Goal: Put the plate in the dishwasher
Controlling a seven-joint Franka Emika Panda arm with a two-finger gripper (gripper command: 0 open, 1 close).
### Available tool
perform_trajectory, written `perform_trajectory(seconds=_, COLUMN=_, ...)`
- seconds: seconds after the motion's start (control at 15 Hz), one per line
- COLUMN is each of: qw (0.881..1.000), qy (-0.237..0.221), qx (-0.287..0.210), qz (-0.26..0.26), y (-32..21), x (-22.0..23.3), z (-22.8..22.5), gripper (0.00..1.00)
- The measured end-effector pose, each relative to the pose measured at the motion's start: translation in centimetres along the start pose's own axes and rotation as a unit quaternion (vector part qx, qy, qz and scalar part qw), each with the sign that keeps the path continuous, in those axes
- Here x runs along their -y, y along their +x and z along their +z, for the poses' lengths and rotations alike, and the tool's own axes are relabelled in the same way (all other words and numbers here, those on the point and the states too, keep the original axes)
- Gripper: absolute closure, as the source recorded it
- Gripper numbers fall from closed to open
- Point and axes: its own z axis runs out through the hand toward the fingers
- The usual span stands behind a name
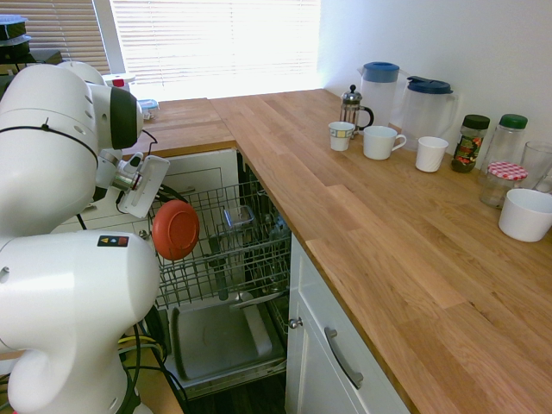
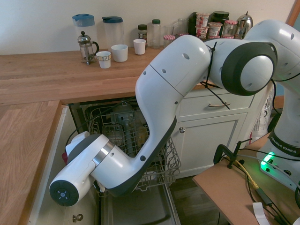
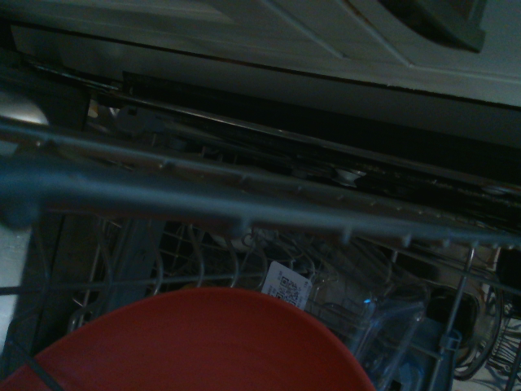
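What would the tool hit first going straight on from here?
Probably the dishwasher's wire rack, with the red plate it holds touching first, ahead of the tool itself. Depth is unclear, so the plate might just pass the nearest wires.

on the wooden counter point(image 2: 84, 77) stand a french press point(image 2: 87, 48), two lidded pitchers point(image 2: 113, 33), white cups point(image 2: 119, 53) and several jars point(image 2: 142, 33). the white arm point(image 2: 173, 70) bends down over the wire rack point(image 2: 164, 164) of the open dishwasher point(image 2: 140, 206). beside it is a white cabinet point(image 2: 211, 133) with a drawer above its door.
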Motion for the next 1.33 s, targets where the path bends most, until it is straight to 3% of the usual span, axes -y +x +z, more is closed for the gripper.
perform_trajectory(seconds=0.07, qw=1.000, qy=0.004, qx=-0.002, qz=-0.001, y=0.07, x=0.16, z=0.07, gripper=1.00)
perform_trajectory(seconds=0.13, qw=1.000, qy=0.005, qx=-0.002, qz=-0.001, y=0.20, x=0.19, z=0.09, gripper=0.00)
perform_trajectory(seconds=1.33, qw=0.998, qy=0.046, qx=-0.009, qz=0.040, y=0.64, x=0.40, z=0.91, gripper=0.00)
